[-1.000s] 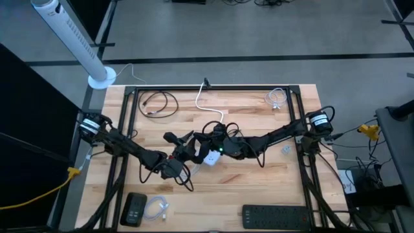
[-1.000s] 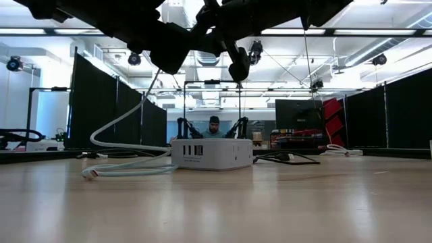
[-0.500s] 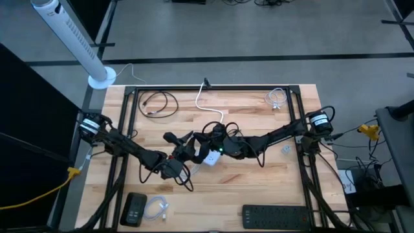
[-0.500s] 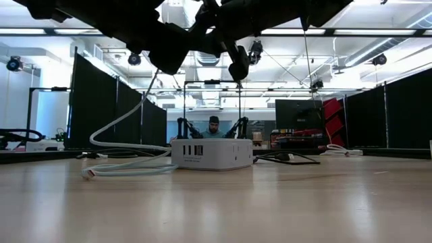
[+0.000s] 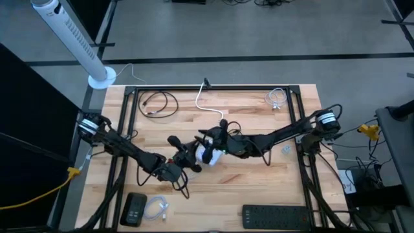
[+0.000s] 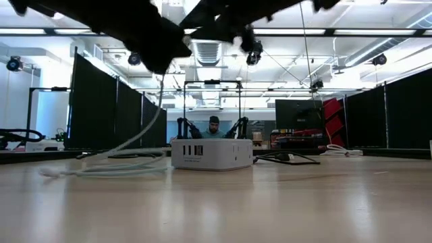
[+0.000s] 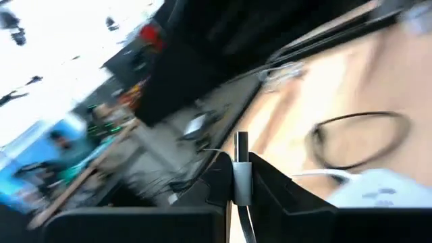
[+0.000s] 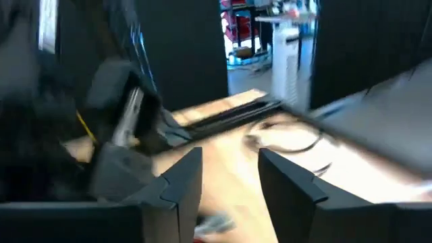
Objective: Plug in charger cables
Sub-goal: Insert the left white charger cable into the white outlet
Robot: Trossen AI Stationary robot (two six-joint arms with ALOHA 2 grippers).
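left claw (image 7: 241, 177) pinches a charger cable plug (image 7: 241, 169); right claw (image 8: 229, 177) spread, empty.

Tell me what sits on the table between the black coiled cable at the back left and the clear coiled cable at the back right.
In the high view, the white cord of the socket cube runs between the black cable and the clear cable; otherwise bare wood.

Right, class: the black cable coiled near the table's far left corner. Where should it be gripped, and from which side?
Grip the black cable by the straight stretch just behind one end; both ends seem to trail out on the coil's left. It lies flat on the table, so come straight down, fingers astride the cord. The left gripper, nearer, holds a silver plug.
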